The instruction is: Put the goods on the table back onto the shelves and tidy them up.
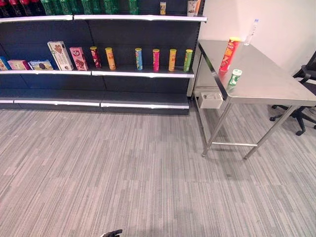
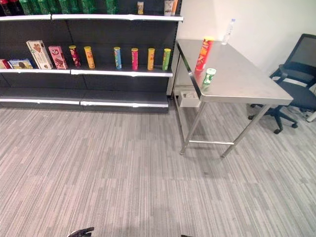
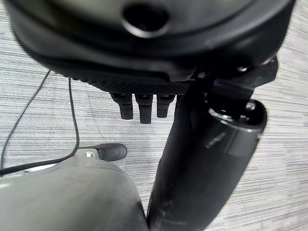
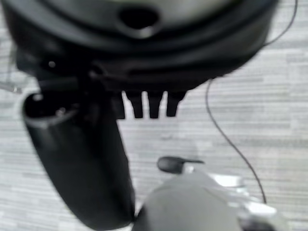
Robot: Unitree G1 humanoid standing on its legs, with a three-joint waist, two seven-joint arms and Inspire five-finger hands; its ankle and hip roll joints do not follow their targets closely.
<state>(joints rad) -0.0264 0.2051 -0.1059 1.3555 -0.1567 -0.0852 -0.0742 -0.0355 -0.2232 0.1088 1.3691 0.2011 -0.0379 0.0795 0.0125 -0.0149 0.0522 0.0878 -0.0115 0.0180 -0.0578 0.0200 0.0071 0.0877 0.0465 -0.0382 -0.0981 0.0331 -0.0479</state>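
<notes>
A steel table stands to the right of the dark shelves. On it are a tall red can, a short green can near the front left edge, and a clear bottle at the back by the wall. The middle shelf carries a row of several tall cans and some boxes further left. My left hand hangs over the floor, fingers straight, holding nothing. My right hand hangs the same way, also with nothing in it. Both are far from the table.
A black office chair stands at the table's right end. A white box sits on the floor under the table by the shelf end. Green bottles line the top shelf. Grey carpet stretches between me and the shelves.
</notes>
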